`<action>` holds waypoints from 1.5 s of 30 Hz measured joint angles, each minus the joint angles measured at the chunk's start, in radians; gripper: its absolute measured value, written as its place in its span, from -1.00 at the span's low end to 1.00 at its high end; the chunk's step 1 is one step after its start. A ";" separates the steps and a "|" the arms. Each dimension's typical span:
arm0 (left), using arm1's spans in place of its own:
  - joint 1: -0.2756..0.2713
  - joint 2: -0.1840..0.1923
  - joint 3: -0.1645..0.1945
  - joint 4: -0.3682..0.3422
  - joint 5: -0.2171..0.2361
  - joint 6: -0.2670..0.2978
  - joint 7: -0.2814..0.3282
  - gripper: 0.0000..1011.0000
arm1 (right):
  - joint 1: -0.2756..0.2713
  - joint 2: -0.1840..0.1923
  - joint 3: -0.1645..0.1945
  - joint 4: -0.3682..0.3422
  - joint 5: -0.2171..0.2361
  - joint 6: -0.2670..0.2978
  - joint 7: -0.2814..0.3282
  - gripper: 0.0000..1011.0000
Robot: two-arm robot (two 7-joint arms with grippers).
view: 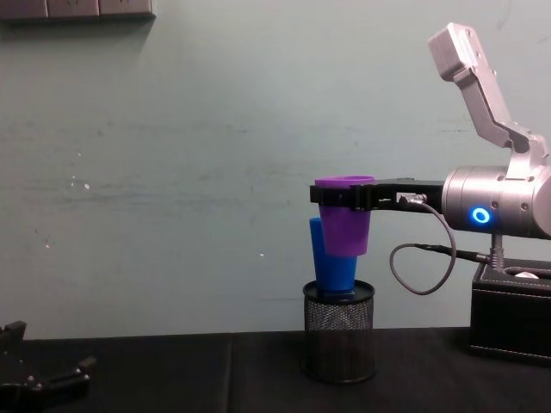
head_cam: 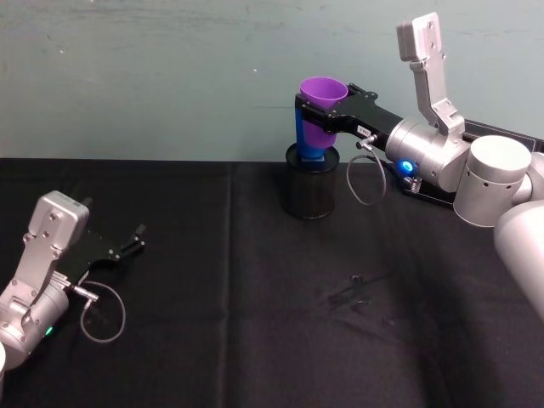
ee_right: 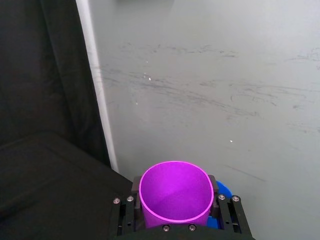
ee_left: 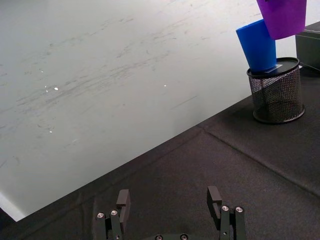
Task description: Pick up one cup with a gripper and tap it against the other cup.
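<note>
In the upper middle of the head view, the right gripper (head_cam: 316,110) holds the purple cup (head_cam: 323,92) in the air, its fingers closed on the cup's sides just under the rim. The blue cup (head_cam: 308,140) leans just below and to the left of it, standing on an upturned black mesh pen holder (head_cam: 311,189) on the tabletop (head_cam: 255,340), which is covered in creased black cloth. The left gripper (head_cam: 132,238) lies low at the left edge. A pale green, scuffed wall (head_cam: 170,68) fills the top.

In the left wrist view, the left gripper (ee_left: 168,200) sits at the bottom, fingers (ee_left: 122,200) spread wide with nothing between them. At the upper right, the purple cup (ee_left: 283,17) overlaps the blue cup's (ee_left: 257,45) rim; whether they touch cannot be told.

In the right wrist view, the purple cup (ee_right: 175,197) opens upward at the bottom centre, clamped on both sides, with a sliver of the blue cup (ee_right: 222,192) to its right. A dark curtain (ee_right: 45,75) hangs at the left beside the wall.

In the chest view, the purple cup (view: 346,219) hangs upright at centre over the tilted blue cup (view: 331,267). A black box (view: 508,323) stands at the lower right, and wall plates (view: 77,9) sit at the upper left.
</note>
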 joint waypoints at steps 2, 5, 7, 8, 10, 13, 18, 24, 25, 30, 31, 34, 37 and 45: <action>0.000 0.000 0.000 0.000 0.000 0.000 0.000 1.00 | 0.000 0.000 0.000 0.000 0.000 0.000 0.000 0.48; 0.000 0.000 0.000 0.000 0.000 0.000 0.000 1.00 | 0.000 0.000 0.000 0.000 0.000 0.000 0.000 0.48; 0.000 0.000 0.000 0.000 0.000 0.000 0.000 1.00 | 0.000 0.000 0.000 0.000 0.000 0.000 0.000 0.48; 0.000 0.000 0.000 0.000 0.000 0.000 0.000 1.00 | 0.000 0.000 0.000 0.000 0.000 0.000 0.000 0.48; 0.000 0.000 0.000 0.000 0.000 0.000 0.000 1.00 | 0.000 0.000 0.000 0.000 0.000 0.000 0.000 0.48; 0.000 0.000 0.000 0.000 0.000 0.000 0.000 1.00 | 0.000 0.000 0.000 0.000 0.000 0.000 0.000 0.48; 0.000 0.000 0.000 0.000 0.000 0.000 0.000 1.00 | 0.000 0.000 0.000 0.000 0.000 0.000 0.000 0.48; 0.000 0.000 0.000 0.000 0.000 0.000 0.000 1.00 | -0.010 0.006 0.000 -0.023 0.000 -0.002 0.004 0.48; 0.000 0.000 0.000 0.000 0.000 0.000 0.000 1.00 | -0.013 0.008 0.000 -0.028 0.000 -0.002 0.005 0.48; 0.000 0.000 0.000 0.000 0.000 0.000 0.000 1.00 | -0.045 0.025 0.004 -0.088 0.006 0.015 0.009 0.48; 0.000 0.000 0.000 0.000 0.000 0.000 0.000 1.00 | -0.050 0.028 0.005 -0.099 0.008 0.021 0.009 0.48; 0.000 0.000 0.000 0.000 0.000 0.000 0.000 1.00 | -0.077 0.042 0.006 -0.151 0.017 0.047 0.008 0.48; 0.000 0.000 0.000 0.000 0.000 0.000 0.000 1.00 | -0.109 0.063 0.006 -0.212 0.029 0.076 0.004 0.48; 0.000 0.000 0.000 0.000 0.000 0.000 0.000 1.00 | -0.193 0.117 0.009 -0.363 0.075 0.132 0.000 0.48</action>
